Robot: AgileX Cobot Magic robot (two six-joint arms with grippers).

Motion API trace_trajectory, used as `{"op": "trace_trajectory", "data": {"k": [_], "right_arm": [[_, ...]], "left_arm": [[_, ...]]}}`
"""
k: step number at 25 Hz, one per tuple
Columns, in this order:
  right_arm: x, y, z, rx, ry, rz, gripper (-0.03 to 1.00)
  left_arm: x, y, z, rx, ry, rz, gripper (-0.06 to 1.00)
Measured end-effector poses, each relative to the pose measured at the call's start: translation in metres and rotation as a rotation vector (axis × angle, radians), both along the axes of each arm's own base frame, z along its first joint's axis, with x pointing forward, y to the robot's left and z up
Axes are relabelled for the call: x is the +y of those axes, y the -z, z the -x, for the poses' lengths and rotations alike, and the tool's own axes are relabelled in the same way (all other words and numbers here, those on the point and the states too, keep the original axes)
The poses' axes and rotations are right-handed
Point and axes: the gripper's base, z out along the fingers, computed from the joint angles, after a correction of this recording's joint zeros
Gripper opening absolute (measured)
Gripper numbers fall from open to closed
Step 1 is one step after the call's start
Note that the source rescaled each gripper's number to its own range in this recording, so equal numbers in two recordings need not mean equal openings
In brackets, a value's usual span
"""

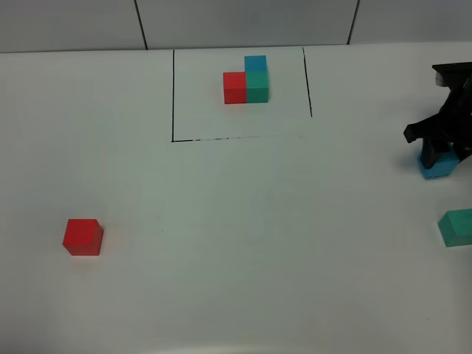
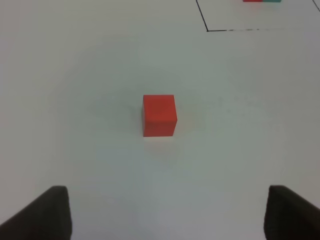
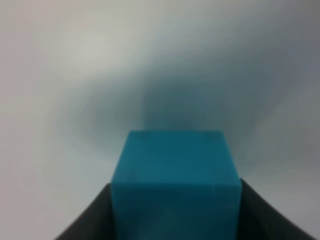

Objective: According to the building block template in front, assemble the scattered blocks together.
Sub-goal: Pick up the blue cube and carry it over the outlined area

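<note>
You have six cubes on one desk (image 1: 221, 295): two red, two blue, two teal-green. Three make up the one template cluster (image 1: 247, 80); three sit outside it: one red cube (image 1: 82, 237), one blue cube (image 1: 441, 168), one teal-green cube (image 1: 457, 227). Two end effectors show: the left end effector (image 2: 167, 215) and the right end effector (image 1: 435, 155).

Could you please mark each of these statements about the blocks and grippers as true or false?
1. The right gripper is shut on the sky-blue cube. True.
2. The loose red cube sits inside the black-lined frame. False: it lies outside the frame, on the left side of the table.
3. The left gripper is open and holds nothing. True.
4. The loose teal-green cube is stacked on the loose red cube. False: it rests on the table at the right edge of the high view, far from the red one.
</note>
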Motion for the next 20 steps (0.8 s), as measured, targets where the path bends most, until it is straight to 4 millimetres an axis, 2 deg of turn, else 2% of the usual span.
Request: {"op": "trace_trajectory", "data": {"k": [3,6,9,13,17,20], "right_arm": [[0.02,-0.025,-0.002,-0.032,-0.089,-0.003,0.0],[0.06,-0.044,0.003,-0.035,-0.274,-0.009,0.0],[0.112,-0.047,0.015,-0.021,-0.508,-0.007,0.0],[0.183,-0.047,0.043,-0.02,-0.859,0.054,0.0],[0.24,-0.048,0.077,-0.027,-1.211,0.189,0.0],[0.271,-0.048,0.099,-0.05,-1.422,0.271,0.0]], "left_arm": [[0.0,0.0,0.0,0.0,0.0,0.0,0.88],[0.0,0.0,0.0,0.0,0.0,0.0,0.88],[0.0,0.0,0.0,0.0,0.0,0.0,0.88],[0.0,0.0,0.0,0.0,0.0,0.0,0.88],[0.0,0.0,0.0,0.0,0.0,0.0,0.88],[0.0,0.0,0.0,0.0,0.0,0.0,0.88]]}}
